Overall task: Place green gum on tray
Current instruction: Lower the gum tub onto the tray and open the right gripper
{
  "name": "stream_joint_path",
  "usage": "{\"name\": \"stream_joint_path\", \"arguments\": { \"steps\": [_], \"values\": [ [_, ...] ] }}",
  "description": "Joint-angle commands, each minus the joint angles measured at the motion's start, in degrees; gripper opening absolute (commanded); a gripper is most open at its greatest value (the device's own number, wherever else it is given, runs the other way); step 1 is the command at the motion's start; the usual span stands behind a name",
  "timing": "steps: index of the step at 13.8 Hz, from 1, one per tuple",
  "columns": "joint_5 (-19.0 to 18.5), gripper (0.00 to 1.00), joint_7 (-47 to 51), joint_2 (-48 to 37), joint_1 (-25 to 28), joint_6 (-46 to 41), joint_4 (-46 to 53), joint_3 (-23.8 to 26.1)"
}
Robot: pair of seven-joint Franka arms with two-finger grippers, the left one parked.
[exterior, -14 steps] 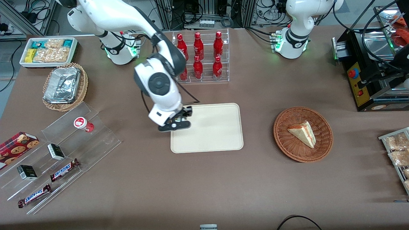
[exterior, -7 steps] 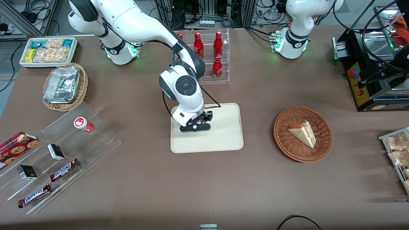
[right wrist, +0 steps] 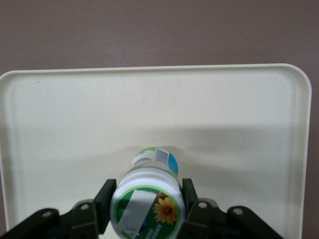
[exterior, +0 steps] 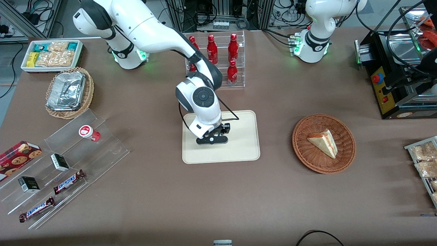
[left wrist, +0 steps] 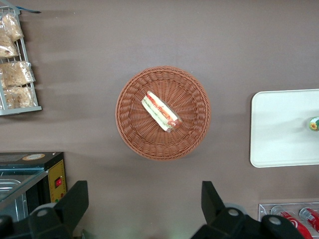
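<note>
Gripper: closed around the green gum, at centre of the front view
Tray: directly beneath the gripper

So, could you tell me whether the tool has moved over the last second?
Yes. The tool, shut on the green gum, has travelled from the tray's edge on the working arm's side to above its middle, toward the sandwich basket.

A sandwich wedge lies in a wicker basket, red bottles racked.
</note>
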Motion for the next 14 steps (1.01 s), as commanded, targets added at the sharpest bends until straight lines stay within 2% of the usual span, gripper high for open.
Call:
{"name": "stream_joint_path", "arguments": {
  "steps": [1, 3, 4, 5, 6, 7, 10, 14],
  "values": [
    [-0.67, 0.00, 0.94, 2.83, 0.94, 1.99, 2.03, -0.77],
    [-0.85, 0.00, 0.94, 3.62, 1.03, 2.87, 1.85, -0.68],
    [-0.85, 0.27, 0.94, 3.89, 0.95, 2.88, 1.85, -0.68],
    [-0.85, 0.66, 0.94, 3.98, 0.95, 2.96, 1.85, -0.68],
    [-0.94, 1.00, 0.85, 4.15, 1.03, 2.96, 1.85, -0.76],
    [-1.11, 1.00, 0.68, 4.16, 1.03, 3.05, 1.85, -0.77],
    [-4.89, 1.00, 0.76, 4.16, 0.95, 3.05, 1.68, -0.68],
    [-4.98, 1.00, 0.33, 3.63, 1.03, 2.70, 1.76, -0.68]
  ]
}}
